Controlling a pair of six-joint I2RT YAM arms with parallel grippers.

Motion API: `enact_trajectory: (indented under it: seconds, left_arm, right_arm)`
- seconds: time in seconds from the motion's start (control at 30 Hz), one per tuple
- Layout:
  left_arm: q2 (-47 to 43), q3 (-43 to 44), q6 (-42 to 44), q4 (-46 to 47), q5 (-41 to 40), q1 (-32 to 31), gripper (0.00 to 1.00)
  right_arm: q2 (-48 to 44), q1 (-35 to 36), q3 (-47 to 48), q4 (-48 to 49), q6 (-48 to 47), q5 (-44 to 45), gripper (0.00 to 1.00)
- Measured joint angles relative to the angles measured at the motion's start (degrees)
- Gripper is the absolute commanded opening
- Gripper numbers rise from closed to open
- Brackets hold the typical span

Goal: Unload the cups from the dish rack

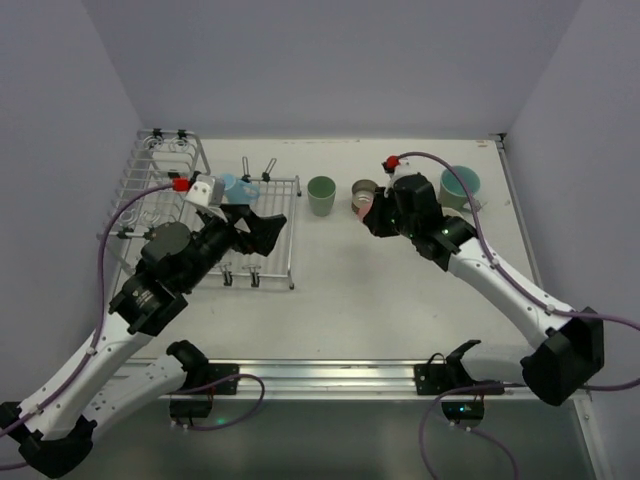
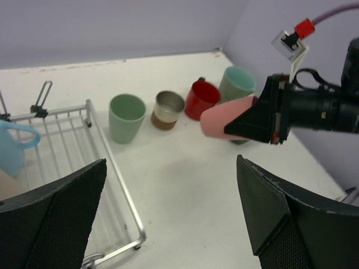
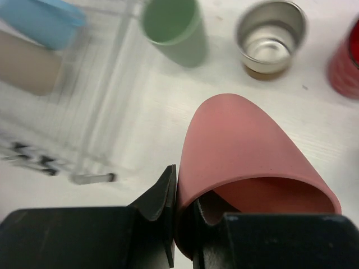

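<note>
On the white worktop [image 1: 350, 310], right of the silver wire dish rack [image 1: 150, 205]: a loose row of upright cups. The pale green plastic tumbler [image 1: 321, 195] is nearest the rack. Then a small metallic cup with a brown base [image 1: 364, 187], a glossy red mug [image 2: 202, 98], and a teal mug [image 1: 460, 186] furthest right.

Right pincer [image 3: 182, 193] clamped on the rim of a matte pink cup [image 3: 241, 145], one finger inside the mouth, one outside. Cup tipped on its side, base toward the rack, just in front of the metallic cup and the red mug. It appears clear of the worktop.

Left pincer [image 2: 171, 162] spread wide, gripping nothing, over the right-hand part of the rack's flat grid tray.

In the rack: a light blue handled mug [image 2: 11, 147] and, beside it, a beige cup [image 3: 28, 67], only partly in view. Rack wires blurred in the right wrist view.
</note>
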Motion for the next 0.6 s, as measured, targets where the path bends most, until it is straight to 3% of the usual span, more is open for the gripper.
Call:
enact_trajectory:
  seconds: [0.27,0.6]
  left_arm:
    - [-0.22,-8.11,6.56,-5.22,-2.38,-0.02,1.0]
    - [-3.41,-9.09,9.75,-6.58,-7.06,0.0,1.0]
  right_arm:
    - [16.22,-4.5,4.37,-15.23,-7.45,6.12,0.0]
    - [25.66,-7.56,10.19,-17.77,-10.88,6.38,0.07]
